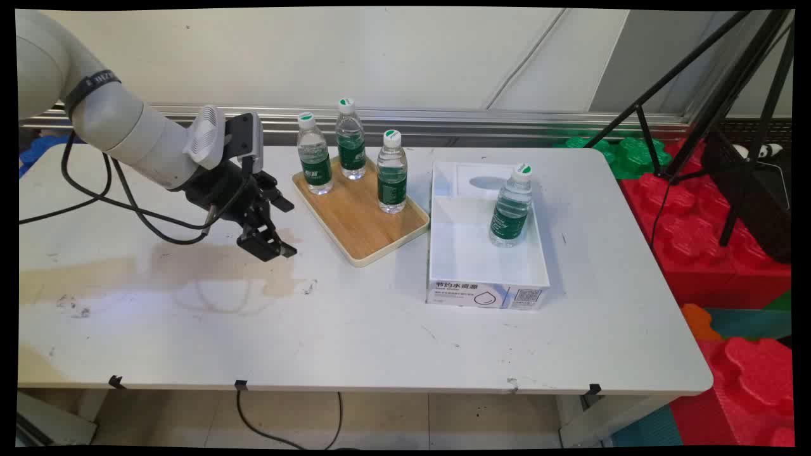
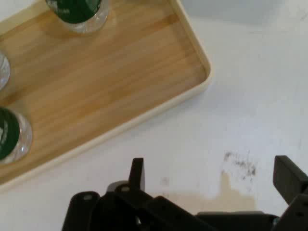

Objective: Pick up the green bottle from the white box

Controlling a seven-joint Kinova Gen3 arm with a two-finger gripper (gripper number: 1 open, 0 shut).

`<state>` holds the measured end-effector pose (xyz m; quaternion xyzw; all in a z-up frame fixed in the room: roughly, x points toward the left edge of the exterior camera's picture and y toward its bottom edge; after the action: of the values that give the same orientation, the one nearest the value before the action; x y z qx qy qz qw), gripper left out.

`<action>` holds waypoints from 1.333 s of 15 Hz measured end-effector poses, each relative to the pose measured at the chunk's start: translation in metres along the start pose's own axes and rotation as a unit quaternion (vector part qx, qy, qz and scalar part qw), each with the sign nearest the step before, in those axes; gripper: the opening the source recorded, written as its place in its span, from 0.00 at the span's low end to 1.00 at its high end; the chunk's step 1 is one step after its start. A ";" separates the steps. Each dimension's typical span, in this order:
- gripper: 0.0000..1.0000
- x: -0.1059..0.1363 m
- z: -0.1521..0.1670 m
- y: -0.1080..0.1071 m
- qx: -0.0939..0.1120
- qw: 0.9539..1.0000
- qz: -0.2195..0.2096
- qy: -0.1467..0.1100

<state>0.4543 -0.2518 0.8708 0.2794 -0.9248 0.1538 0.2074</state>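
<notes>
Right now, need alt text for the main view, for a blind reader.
An open black gripper hangs low over a white table, left of a wooden tray holding three water bottles; a fourth bottle stands in a white box.

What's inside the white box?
One water bottle with a green label stands upright inside the white box, toward its far right side. The rest of the box floor shows bare. The bit under the bottle is covered.

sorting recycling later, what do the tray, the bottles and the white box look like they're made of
Tray: looks like wood or bamboo, with visible grain and a pale matte rim.
Bottles: clear, glossy, probably plastic, with green labels and white caps.
White box: seems to be cardboard, matte, with print and a QR code on its front.
</notes>
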 end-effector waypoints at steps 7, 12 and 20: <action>1.00 0.044 -0.009 0.011 0.003 0.999 0.007 0.043; 1.00 0.087 -0.011 0.017 0.013 0.997 0.009 0.076; 1.00 0.156 0.006 0.023 0.034 0.993 -0.006 0.109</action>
<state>0.3210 -0.3069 0.9350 0.2736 -0.8893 0.2130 0.2982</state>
